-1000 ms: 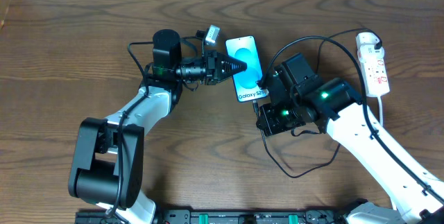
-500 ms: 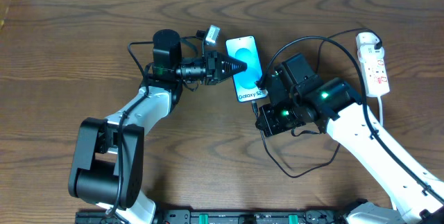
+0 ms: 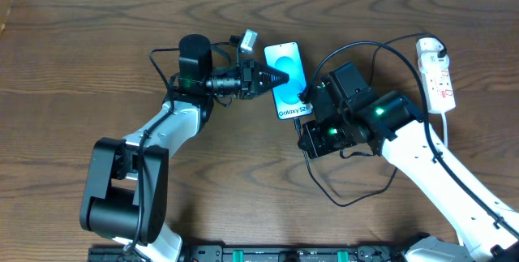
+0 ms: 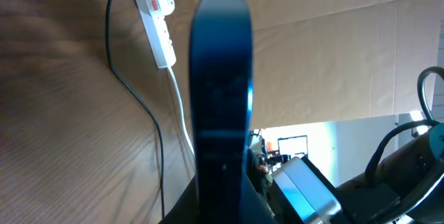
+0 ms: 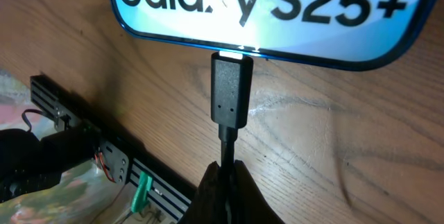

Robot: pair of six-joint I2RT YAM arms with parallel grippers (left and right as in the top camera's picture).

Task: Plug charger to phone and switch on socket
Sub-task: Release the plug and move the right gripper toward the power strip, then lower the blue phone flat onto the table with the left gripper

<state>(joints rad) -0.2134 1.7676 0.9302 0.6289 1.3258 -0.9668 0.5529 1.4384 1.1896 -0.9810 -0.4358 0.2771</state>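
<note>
The phone point(image 3: 288, 79), cyan screen reading "Galaxy S25+", is held tilted well above the table. My left gripper point(image 3: 280, 78) is shut on its left edge; in the left wrist view the phone point(image 4: 220, 92) stands edge-on between the fingers. My right gripper point(image 5: 225, 175) is shut on the black charger cable point(image 3: 349, 51) just behind its plug tip point(image 5: 229, 92). The tip touches the phone's bottom edge point(image 5: 263, 16) at the port. The cable loops away to the white adapter plug point(image 3: 430, 49) in the white socket strip point(image 3: 439, 75), which also shows in the left wrist view point(image 4: 156, 19).
A small silver and white object point(image 3: 246, 41) is mounted on the left gripper. The socket's white cord point(image 3: 444, 128) runs toward the front beside my right arm. A black rail point(image 3: 268, 254) lines the table's front edge.
</note>
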